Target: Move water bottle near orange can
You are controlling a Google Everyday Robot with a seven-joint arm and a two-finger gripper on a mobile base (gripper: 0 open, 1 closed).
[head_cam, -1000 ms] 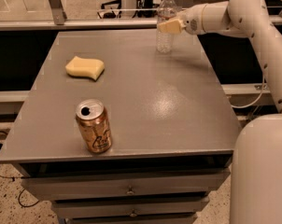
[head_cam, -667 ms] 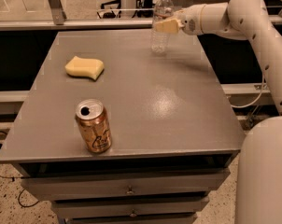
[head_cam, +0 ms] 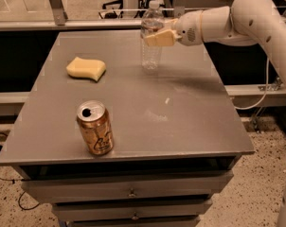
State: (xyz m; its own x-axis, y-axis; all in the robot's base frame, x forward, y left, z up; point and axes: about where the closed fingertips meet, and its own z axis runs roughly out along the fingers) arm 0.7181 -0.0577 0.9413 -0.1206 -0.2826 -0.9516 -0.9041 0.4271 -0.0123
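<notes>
The water bottle [head_cam: 152, 51] is clear with a white cap and is held upright above the far middle of the grey table [head_cam: 190, 117]. My gripper [head_cam: 157, 38] reaches in from the right and is shut on the bottle's upper body with its tan fingers [head_cam: 160, 39]. The bottle's base hangs just over the table top. The orange can [head_cam: 95, 134] stands upright near the table's front left edge, its silver top open, well away from the bottle.
A yellow sponge [head_cam: 86, 68] lies on the left part of the table, left of the bottle and behind the can. My white arm [head_cam: 237, 18] spans in from the right. Drawers [head_cam: 129, 192] sit under the table front. A metal rail [head_cam: 62, 25] runs behind the table.
The gripper has carried the bottle leftward along the back of the table, slightly nearer the middle. The can and sponge have not moved.
</notes>
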